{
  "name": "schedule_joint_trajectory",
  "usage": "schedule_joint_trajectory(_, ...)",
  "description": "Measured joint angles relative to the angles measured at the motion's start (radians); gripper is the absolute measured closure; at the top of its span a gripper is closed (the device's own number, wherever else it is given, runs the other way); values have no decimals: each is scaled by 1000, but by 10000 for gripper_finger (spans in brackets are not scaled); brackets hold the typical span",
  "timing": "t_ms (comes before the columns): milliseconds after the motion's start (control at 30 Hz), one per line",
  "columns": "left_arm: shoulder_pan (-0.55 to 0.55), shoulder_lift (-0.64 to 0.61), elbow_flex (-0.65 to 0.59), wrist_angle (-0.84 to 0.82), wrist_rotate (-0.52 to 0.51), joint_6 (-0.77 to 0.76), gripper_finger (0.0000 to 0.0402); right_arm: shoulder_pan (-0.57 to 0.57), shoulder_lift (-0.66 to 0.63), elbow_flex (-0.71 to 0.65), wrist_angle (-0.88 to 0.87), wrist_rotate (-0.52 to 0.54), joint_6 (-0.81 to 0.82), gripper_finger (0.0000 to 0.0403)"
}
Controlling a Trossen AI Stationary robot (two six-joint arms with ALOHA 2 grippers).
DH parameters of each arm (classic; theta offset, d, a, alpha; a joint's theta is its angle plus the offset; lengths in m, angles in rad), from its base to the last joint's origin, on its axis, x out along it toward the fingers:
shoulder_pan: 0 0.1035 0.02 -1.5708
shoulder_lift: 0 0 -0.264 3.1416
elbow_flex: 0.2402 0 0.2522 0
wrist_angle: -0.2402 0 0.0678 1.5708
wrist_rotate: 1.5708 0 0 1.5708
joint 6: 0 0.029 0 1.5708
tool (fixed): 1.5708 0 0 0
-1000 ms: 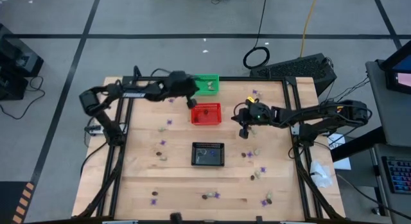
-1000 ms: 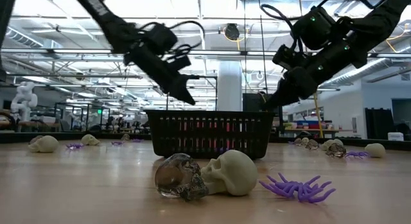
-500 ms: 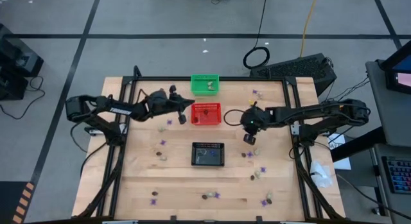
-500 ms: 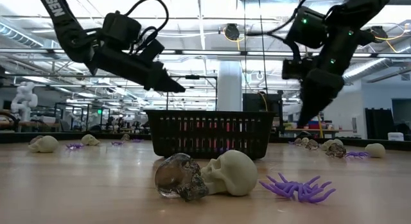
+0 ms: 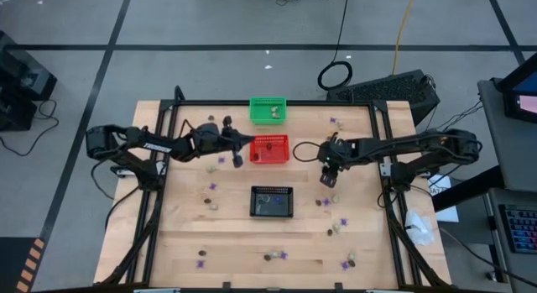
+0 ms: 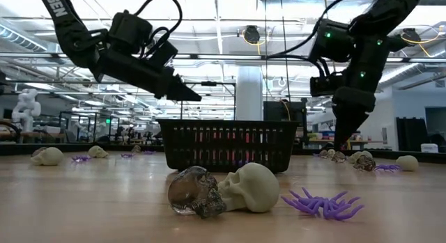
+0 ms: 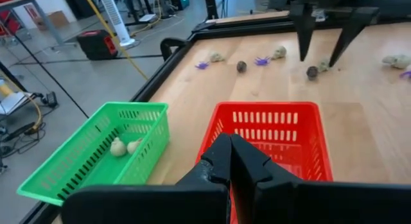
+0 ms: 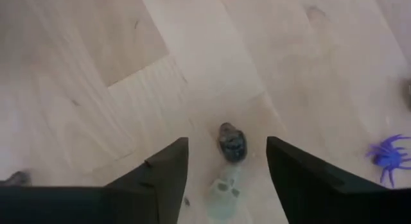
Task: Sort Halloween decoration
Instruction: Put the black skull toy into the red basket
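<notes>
Nearest the low camera, a dark clear skull [image 6: 194, 192] lies touching a cream skull [image 6: 252, 187], with a purple spider [image 6: 324, 203] just beside them — all loose on the desk [image 6: 83, 201] and unsorted. Along the same near edge, the high view shows more trinkets: a spider [image 5: 200, 263] on the left and another pair [image 5: 349, 261] on the right.

Further in sits the black basket [image 5: 273, 201], with a few small pieces inside that are too small to name. To its right, more strays [image 5: 338, 225] dot the wood.

Past that, the right end effector [image 5: 329, 179] hangs point-down over the desk, its fingers partly open. Its wrist view looks straight down on a dark skull [image 8: 232, 143] and a cream skull [image 8: 222, 189] between the two fingers, not yet touched; a spider [image 8: 389, 156] lies off to one side.

The left end effector [image 5: 237, 159] hovers by the red basket [image 7: 302, 112], fingers pressed together and holding nothing visible. Farthest back, the green basket [image 7: 96, 153] holds two cream skulls [image 7: 124, 146].

I judge the sorting as barely begun — most trinkets are still scattered, and the dark skull under the right arm looks like the next pick.
</notes>
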Motion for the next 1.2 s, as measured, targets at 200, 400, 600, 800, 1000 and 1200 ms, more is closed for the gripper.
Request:
schedule_joint_trajectory(200,-1,0,0,0,0,0,401,-2,97,0,29,-2,-44,224)
schedule_joint_trajectory(400,-2,0,0,-1,0,0,401,-2,135,2,67,-10,-66,277)
schedule_joint_trajectory(600,-2,0,0,-2,0,-2,401,-1,135,2,66,-12,-72,357)
schedule_joint_trajectory(800,-2,1,-80,146,-7,-54,401,28,143,46,48,6,-94,357)
schedule_joint_trajectory(1000,-2,1,-167,275,-6,-56,401,52,142,151,108,55,-128,355)
schedule_joint_trajectory(1200,-2,1,-190,306,-2,-56,401,55,154,242,259,55,-185,355)
